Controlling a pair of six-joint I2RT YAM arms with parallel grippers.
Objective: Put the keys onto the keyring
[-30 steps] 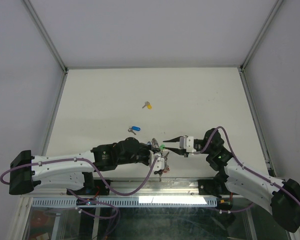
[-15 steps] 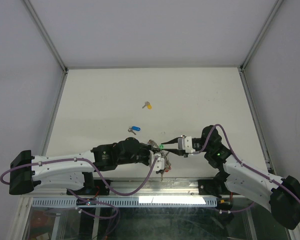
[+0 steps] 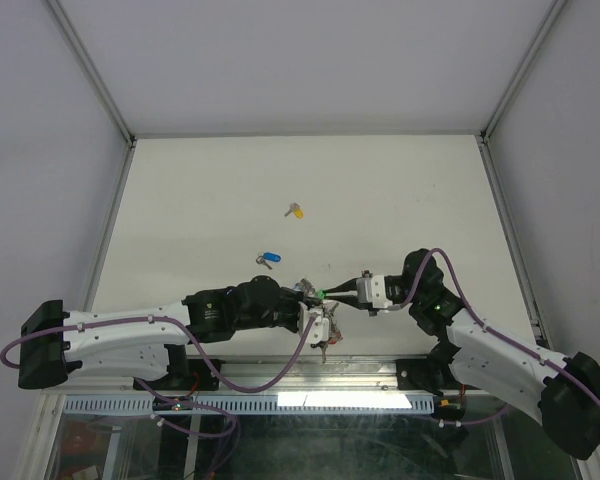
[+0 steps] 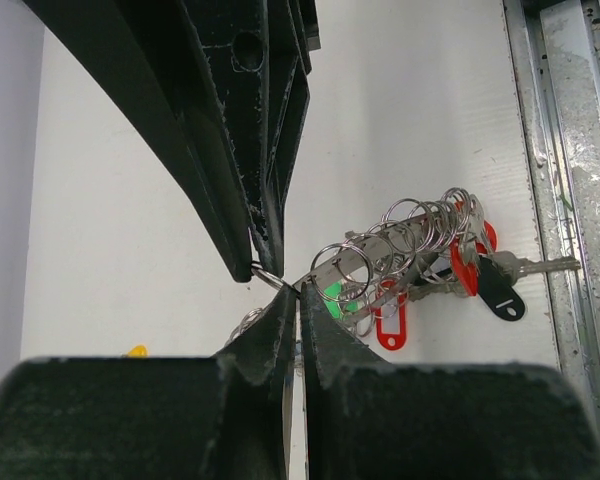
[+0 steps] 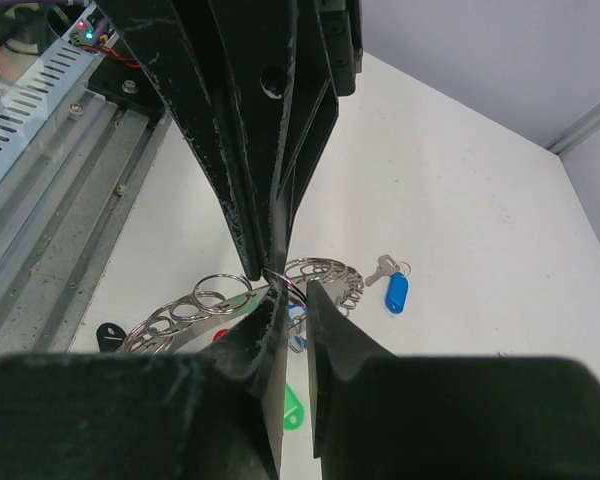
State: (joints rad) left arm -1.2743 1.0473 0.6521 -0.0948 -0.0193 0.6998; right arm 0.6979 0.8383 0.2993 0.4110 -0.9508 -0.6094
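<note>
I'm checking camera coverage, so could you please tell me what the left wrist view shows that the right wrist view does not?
Only the left wrist view shows a sliver of the yellow tag, at its lower left. Only the right wrist view shows the blue key on the table, and lit electronics at its top left. Both show the keyring with its green tag and black tag, and the left gripper and right gripper meeting tip to tip at it.
</note>
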